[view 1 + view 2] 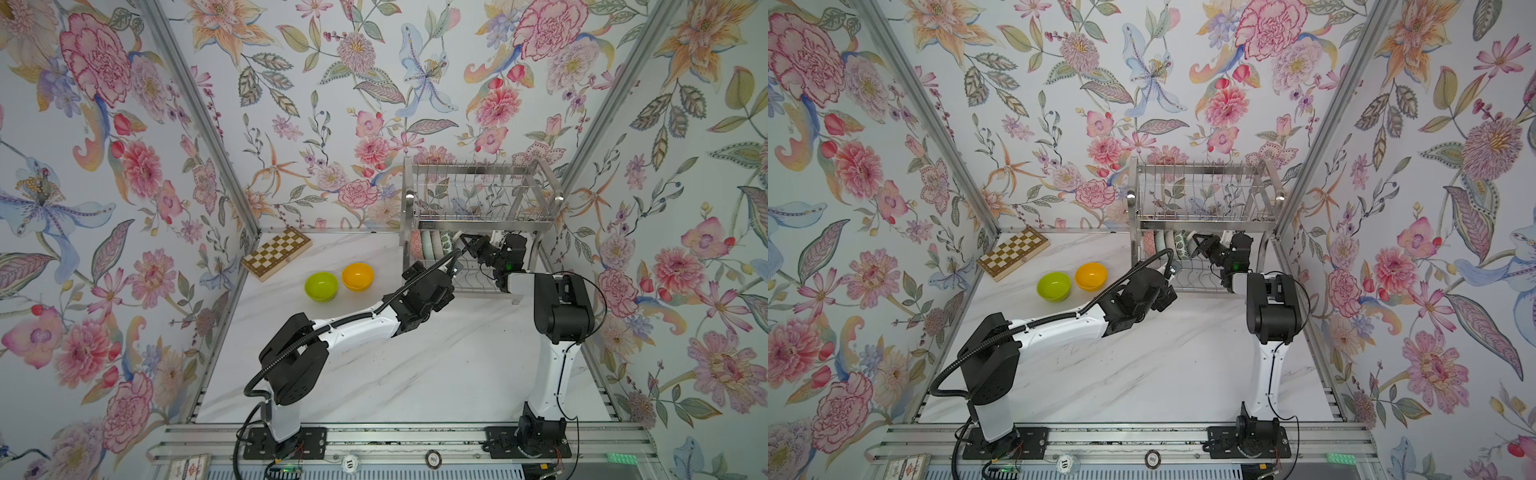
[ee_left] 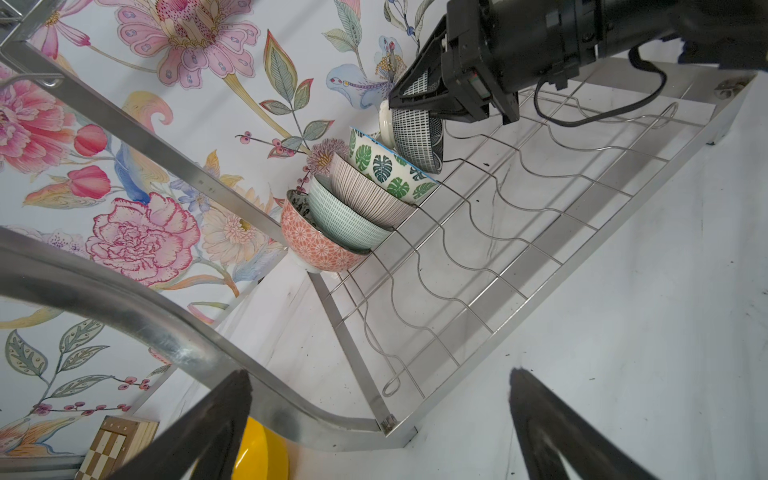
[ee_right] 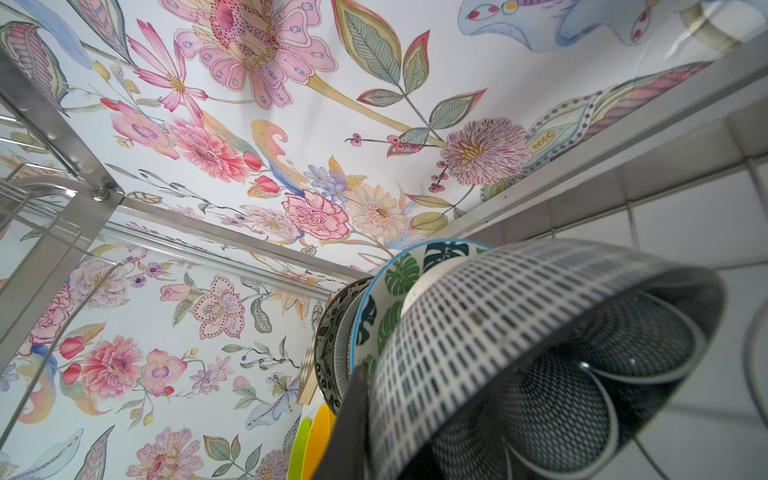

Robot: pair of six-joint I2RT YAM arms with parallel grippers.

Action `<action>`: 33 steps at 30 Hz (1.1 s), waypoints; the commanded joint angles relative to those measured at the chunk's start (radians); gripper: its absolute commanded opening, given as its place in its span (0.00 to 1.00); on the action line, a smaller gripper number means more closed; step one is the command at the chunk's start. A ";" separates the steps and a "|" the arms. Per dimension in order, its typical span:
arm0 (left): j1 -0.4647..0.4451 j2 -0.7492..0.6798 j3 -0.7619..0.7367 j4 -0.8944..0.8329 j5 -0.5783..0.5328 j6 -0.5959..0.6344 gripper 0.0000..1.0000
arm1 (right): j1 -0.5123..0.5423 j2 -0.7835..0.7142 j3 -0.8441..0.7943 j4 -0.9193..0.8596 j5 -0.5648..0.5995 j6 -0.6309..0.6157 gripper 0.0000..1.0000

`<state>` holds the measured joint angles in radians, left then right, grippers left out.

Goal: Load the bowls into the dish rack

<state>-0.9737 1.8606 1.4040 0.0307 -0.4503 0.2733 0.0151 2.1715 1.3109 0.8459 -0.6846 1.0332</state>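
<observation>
The right gripper (image 1: pixel 465 242) is clamped on the black-and-white bowl (image 2: pixel 417 139), held on edge beside four racked bowls at the left end of the dish rack's (image 1: pixel 478 226) lower shelf. The bowl's mouth faces the free slots rightward. The left gripper (image 2: pixel 378 388) gapes wide at the rack's front left corner.

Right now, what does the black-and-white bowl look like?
The black-and-white bowl is glossy and ceramic-looking: white outside with small dark dashes, dark netted petals inside. It is tipped on its side, its rim pinched by the right end effector, over the lower shelf of the dish rack, beside the leaf-patterned bowl.
</observation>
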 commanded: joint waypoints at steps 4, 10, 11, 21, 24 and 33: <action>-0.006 -0.020 0.001 0.014 -0.016 0.016 0.99 | -0.004 0.023 0.053 0.063 -0.036 0.015 0.00; -0.006 -0.024 -0.001 0.017 -0.015 0.014 0.99 | -0.004 0.049 0.076 0.064 -0.052 0.039 0.00; -0.007 -0.024 -0.002 0.017 -0.016 0.013 0.99 | -0.004 0.050 0.077 0.061 -0.053 0.040 0.00; -0.006 -0.029 -0.002 0.015 -0.011 0.005 0.99 | -0.008 0.068 0.074 0.053 -0.054 0.045 0.01; -0.006 -0.029 -0.001 0.017 -0.007 0.001 0.99 | -0.008 0.075 0.077 0.058 -0.060 0.054 0.03; -0.007 -0.030 -0.003 0.017 -0.005 -0.002 0.99 | -0.012 0.093 0.102 0.053 -0.081 0.065 0.06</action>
<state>-0.9737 1.8606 1.4040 0.0311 -0.4500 0.2729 0.0105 2.2406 1.3827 0.8791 -0.7418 1.0897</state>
